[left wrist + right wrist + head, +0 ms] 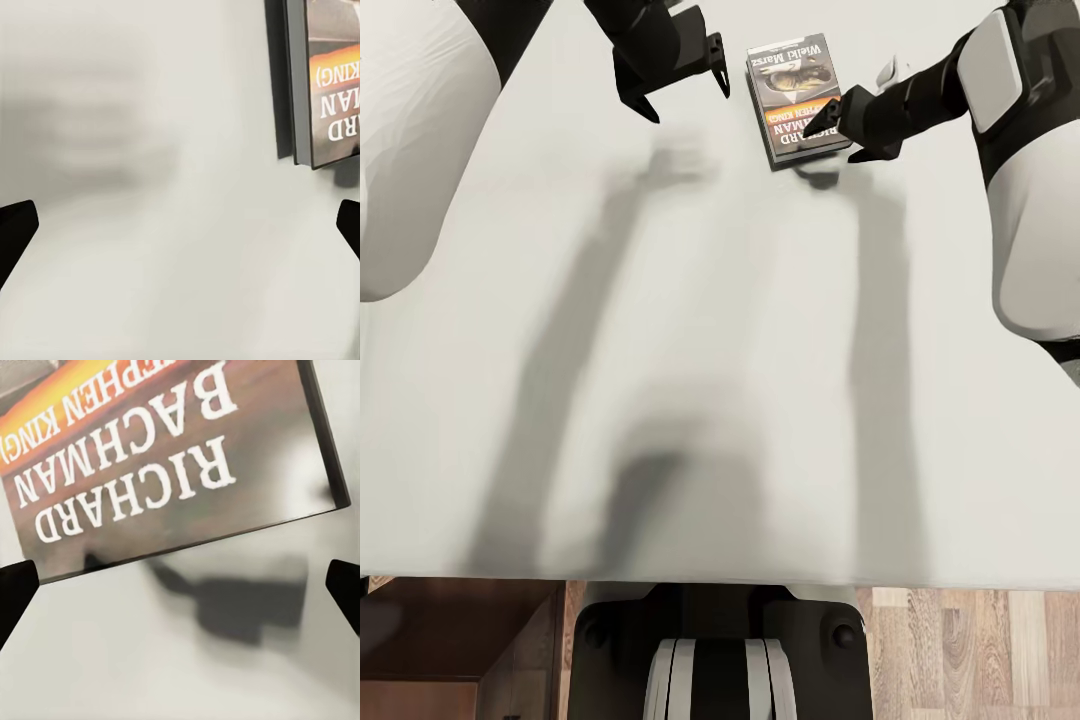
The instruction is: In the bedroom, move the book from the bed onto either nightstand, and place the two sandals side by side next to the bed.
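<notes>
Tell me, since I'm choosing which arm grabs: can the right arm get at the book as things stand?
Probably yes. The right gripper sits at the near right corner of the book with jaws open, and only bare mattress lies around it; nothing blocks the way.

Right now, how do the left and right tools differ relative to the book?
The right tool sits at the book's near right corner, apparently overlapping its edge; the left tool is apart from the book, on its other side. The right wrist view has the cover close up; the left wrist view catches just its edge. Both are open and empty, over the bed.
</notes>
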### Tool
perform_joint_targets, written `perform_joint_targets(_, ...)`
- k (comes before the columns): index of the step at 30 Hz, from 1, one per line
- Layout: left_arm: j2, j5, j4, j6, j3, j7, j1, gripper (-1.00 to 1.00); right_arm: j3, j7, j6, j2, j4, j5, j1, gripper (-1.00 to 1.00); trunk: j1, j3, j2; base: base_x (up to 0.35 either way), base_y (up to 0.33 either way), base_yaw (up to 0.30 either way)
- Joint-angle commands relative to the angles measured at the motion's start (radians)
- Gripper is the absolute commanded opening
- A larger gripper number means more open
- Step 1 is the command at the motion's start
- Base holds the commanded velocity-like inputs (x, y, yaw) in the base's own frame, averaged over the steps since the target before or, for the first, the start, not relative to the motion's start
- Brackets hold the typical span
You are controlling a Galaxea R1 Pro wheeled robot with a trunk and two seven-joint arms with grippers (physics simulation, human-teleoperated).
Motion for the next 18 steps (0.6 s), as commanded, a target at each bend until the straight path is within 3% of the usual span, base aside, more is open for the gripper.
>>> perform_joint_targets(1, 0.001, 0.011, -0.001, 0.000, -0.007, 0.008, 0.000, 1.00, -0.006, 0.000, 0.005, 0.001, 0.014, 0.014, 0.002, 1.00, 0.000, 0.000, 0.000, 0.000, 0.000, 0.000)
perform_joint_targets(18, 0.001, 0.011, -0.002, 0.000, -0.006, 0.008, 0.003, 1.00, -0.003, -0.004, 0.005, 0.001, 0.000, 0.019, 0.008, 1.00, 0.000, 0.000, 0.000, 0.000, 0.000, 0.000)
